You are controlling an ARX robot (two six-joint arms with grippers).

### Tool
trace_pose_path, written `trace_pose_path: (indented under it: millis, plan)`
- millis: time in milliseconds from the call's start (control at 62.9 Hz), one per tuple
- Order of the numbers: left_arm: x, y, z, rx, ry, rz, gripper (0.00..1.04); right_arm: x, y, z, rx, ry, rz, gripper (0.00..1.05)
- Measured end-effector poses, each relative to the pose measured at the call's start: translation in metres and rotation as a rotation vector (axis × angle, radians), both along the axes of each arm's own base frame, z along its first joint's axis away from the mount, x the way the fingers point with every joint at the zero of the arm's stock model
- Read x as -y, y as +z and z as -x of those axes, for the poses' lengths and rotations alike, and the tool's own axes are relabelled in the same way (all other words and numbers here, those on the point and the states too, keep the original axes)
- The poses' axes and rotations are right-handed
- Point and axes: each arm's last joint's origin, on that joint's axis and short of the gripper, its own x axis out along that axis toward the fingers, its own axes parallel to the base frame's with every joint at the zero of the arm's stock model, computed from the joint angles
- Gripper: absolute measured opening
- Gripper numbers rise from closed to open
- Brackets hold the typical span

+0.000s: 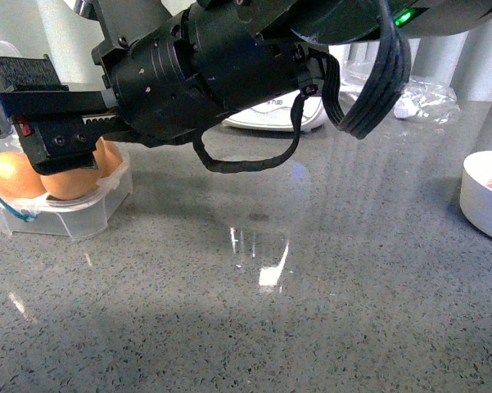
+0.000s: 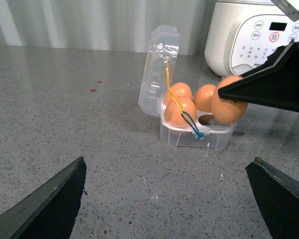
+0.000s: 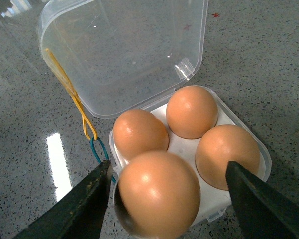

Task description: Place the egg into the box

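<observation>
Last free cell of the box (image 3: 134,59) is the front one, and the egg (image 3: 159,196) is right over it, maybe partly in, riding higher than the other three. The lid is flipped back, so the way down is clear. The right hand (image 3: 169,168) is spread wider than the egg with a gap on one side, so I'd say it isn't clamped. That arm reaches across, about level above the worktop (image 1: 311,311). The left hand (image 2: 168,162) is wide apart, empty and set back.
</observation>
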Motion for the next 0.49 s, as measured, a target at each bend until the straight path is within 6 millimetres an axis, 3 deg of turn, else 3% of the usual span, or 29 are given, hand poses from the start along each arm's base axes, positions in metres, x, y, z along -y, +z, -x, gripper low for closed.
trace_pose_path:
  millis: [95, 270, 493]
  plan:
    - [0.000, 0.000, 0.000, 0.000, 0.000, 0.000, 0.98, 0.002, 0.000, -0.001, 0.001, -0.004, 0.000, 0.76]
    - [0.000, 0.000, 0.000, 0.000, 0.000, 0.000, 0.98, 0.005, 0.002, -0.003, 0.003, -0.010, -0.004, 0.99]
    - [0.000, 0.000, 0.000, 0.000, 0.000, 0.000, 0.98, 0.014, 0.012, -0.003, 0.042, -0.034, -0.043, 0.97]
